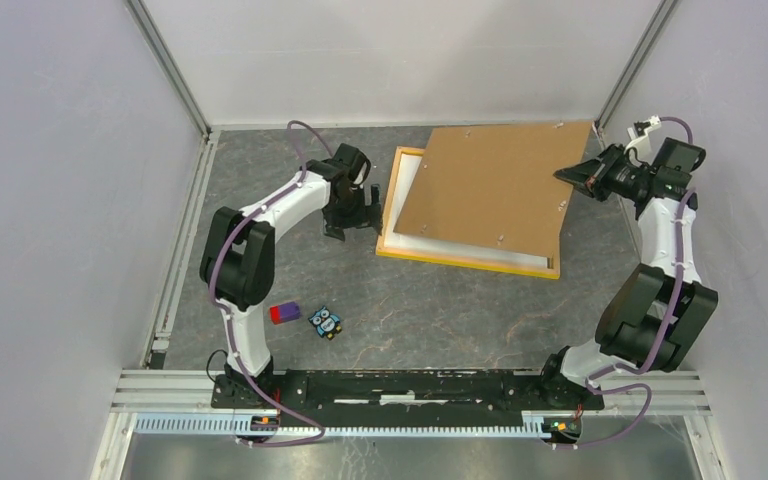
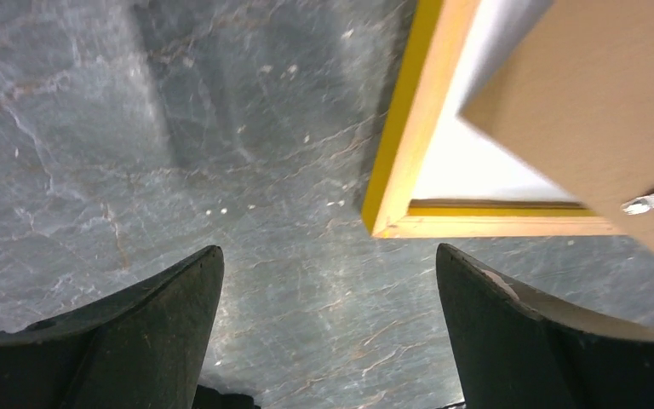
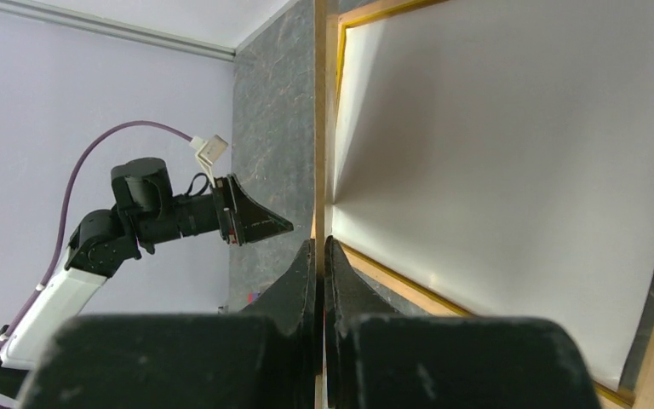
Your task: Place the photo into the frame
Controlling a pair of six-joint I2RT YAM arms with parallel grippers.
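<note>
Top external view showed right gripper (image 1: 563, 176) apparently clamping the tilted backing panel (image 1: 490, 190), left gripper (image 1: 357, 222) agape; it needed lowering squarely into the frame (image 1: 460, 259).

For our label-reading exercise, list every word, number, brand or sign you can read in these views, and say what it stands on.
No text can be read in any view.
The backing panel, the frame and the white back of the photo are plain.
The owl-shaped piece and the purple and red block are too small to show any print.
</note>
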